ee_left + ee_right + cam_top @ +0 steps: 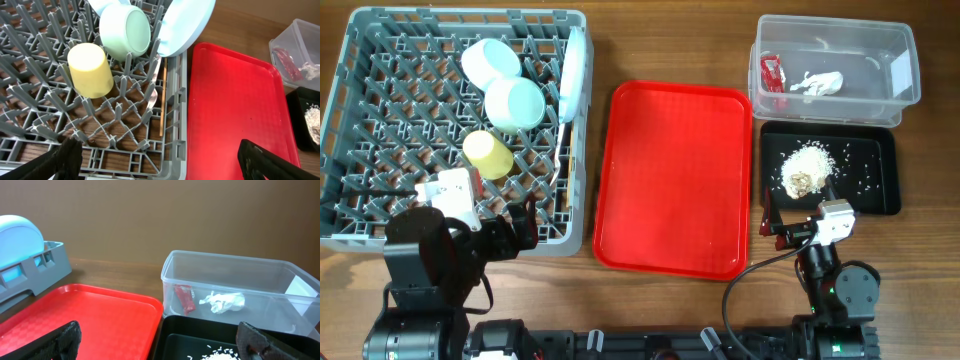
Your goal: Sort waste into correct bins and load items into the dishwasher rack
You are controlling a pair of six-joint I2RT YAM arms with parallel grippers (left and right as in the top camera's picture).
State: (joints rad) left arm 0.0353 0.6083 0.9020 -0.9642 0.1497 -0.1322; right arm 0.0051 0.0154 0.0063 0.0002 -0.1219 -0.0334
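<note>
Your left gripper (160, 152), jaws wide and empty: the round yellow cup (90, 70) sits ahead-left of it among pegs of the large grey-blue plastic crate (181, 150). Your right gripper (159, 332), wide too, faces the clear rectangular tub (230, 275).

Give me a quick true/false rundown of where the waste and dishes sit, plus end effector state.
1. The red wrapper and the napkin are both in the clear tub. True.
2. The rice scraps are in the clear tub. False: they lie in the black tray.
3. The yellow cup is in the dishwasher rack. True.
4. The plate lies flat in the rack. False: it stands on edge.
5. Each end effector grips an item. False: the left end effector and the right end effector are open and hold nothing.
</note>
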